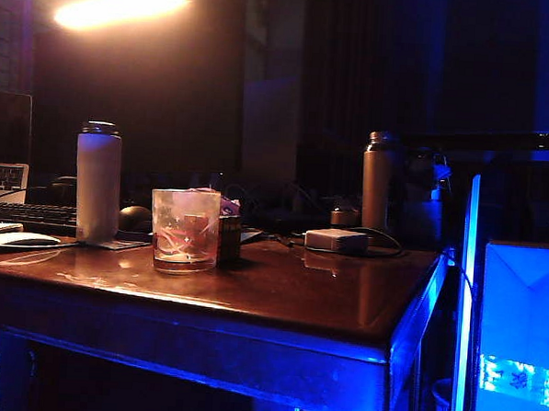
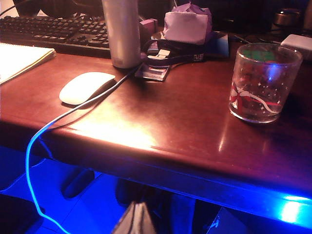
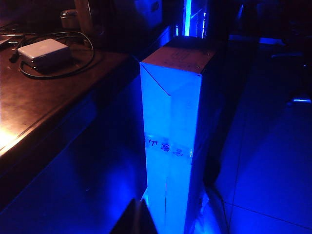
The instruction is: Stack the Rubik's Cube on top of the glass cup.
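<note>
The glass cup [image 1: 185, 229] [image 2: 263, 83] stands on the brown table [image 1: 316, 295] near its front edge, clear with reddish-white swirls. The Rubik's Cube [image 1: 228, 239] sits right behind it; a dark side sticks out past the cup, and coloured squares show through the glass. In the left wrist view my left gripper [image 2: 136, 208] hangs just past the table's front edge, higher than its top, fingertips pressed together, holding nothing. The right wrist view shows my right gripper [image 3: 138, 207] in front of the table, higher than its top, shut and empty, facing a tall box. Neither gripper appears in the exterior view.
A white bottle [image 1: 98, 182] [image 2: 121, 31], mouse [image 2: 85, 87], blue cable [image 2: 34, 141] and keyboard [image 2: 53, 30] lie to the cup's left. A pinkish lump [image 2: 187, 22] sits behind. A brown bottle [image 1: 379, 181] and power adapter [image 1: 336, 240] [image 3: 43, 51] stand right. A tall blue-lit box [image 3: 173, 146] [image 1: 521, 338] stands off the table's right edge.
</note>
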Available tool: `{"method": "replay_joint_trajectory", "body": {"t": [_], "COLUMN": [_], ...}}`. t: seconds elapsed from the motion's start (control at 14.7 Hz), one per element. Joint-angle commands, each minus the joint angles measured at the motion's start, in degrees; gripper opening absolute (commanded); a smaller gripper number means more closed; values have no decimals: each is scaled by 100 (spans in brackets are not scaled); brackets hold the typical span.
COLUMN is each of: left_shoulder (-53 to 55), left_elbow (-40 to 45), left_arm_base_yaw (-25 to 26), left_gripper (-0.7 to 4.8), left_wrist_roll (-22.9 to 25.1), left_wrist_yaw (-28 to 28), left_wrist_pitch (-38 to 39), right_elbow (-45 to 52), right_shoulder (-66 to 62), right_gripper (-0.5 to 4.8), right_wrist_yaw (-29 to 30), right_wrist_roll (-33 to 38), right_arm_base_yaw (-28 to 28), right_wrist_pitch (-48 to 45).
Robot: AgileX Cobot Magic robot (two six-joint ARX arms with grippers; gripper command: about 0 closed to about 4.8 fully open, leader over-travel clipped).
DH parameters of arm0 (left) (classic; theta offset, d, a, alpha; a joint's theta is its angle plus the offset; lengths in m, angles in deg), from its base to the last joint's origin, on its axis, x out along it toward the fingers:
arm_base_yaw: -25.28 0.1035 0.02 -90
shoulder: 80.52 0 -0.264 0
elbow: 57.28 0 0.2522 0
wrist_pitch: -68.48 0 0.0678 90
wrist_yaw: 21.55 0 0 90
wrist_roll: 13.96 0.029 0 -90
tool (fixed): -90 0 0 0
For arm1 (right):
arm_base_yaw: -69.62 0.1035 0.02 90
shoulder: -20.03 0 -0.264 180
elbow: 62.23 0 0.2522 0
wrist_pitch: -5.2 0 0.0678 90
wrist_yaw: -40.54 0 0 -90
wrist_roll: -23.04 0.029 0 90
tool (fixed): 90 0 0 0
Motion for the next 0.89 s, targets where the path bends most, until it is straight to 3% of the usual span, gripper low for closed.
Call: {"method": "replay_joint_trajectory", "body": {"t": [0.07,0.2,0.27,0.48,0.55,0.68,0.89], "left_shoulder": [-15,-15,-15,-13,-11,219,1788], "left_elbow": [28,28,28,-236,-577,-1364,-2940], "left_arm_base_yaw": [4,4,2,4,4,4,4], "left_gripper": [8,8,8,-3,-3,-3,-3], "left_wrist_roll": [2,0,-120,-1674,-1897,-1469,-245], "left_wrist_yaw": [-2,-2,-4,133,433,824,896], "left_wrist_pitch": [133,131,98,-723,-623,-592,-588], "right_elbow": [20,20,20,-31,-157,-691,-1751], "right_shoulder": [7,4,4,7,4,-28,-841], "right_gripper": [-1,-1,-1,-1,-1,-1,-1], "right_wrist_yaw": [-11,-4,-9,70,197,267,208], "right_wrist_roll": [7,81,472,1375,1397,1392,1198], "right_arm_base_yaw": [0,0,0,2,2,0,-4], "right_wrist_pitch": [74,74,70,-94,-101,-105,-415]}}
